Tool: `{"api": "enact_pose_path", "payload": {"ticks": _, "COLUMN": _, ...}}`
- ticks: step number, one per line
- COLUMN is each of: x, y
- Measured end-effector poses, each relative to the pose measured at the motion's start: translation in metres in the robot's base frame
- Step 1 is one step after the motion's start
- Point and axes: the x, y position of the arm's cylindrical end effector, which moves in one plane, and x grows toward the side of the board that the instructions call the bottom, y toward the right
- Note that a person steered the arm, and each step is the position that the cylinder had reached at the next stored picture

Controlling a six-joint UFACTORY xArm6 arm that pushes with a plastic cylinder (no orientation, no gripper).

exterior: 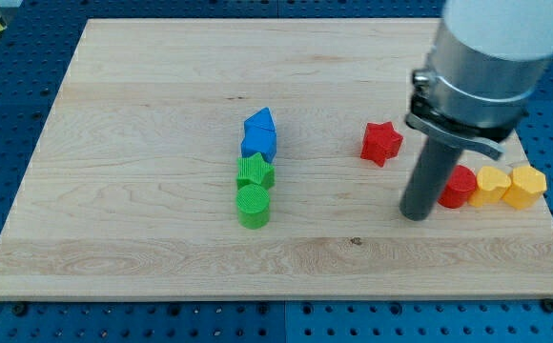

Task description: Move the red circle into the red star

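The red circle (459, 187) lies on the wooden board at the view's right, partly hidden behind my rod. The red star (381, 143) lies up and to the left of it, a short gap away. My tip (416, 214) rests on the board just left of the red circle, touching or nearly touching it, and below and right of the red star.
Two yellow blocks (492, 185) (525, 185) sit in a row right of the red circle, near the board's right edge. A blue block (259, 134), a green star-like block (255, 171) and a green circle (254, 205) form a column at the board's centre.
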Motion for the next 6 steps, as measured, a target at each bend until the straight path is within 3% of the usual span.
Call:
{"api": "enact_pose_path", "payload": {"ticks": 2, "x": 0.002, "y": 0.061}}
{"api": "enact_pose_path", "payload": {"ticks": 6, "x": -0.047, "y": 0.030}}
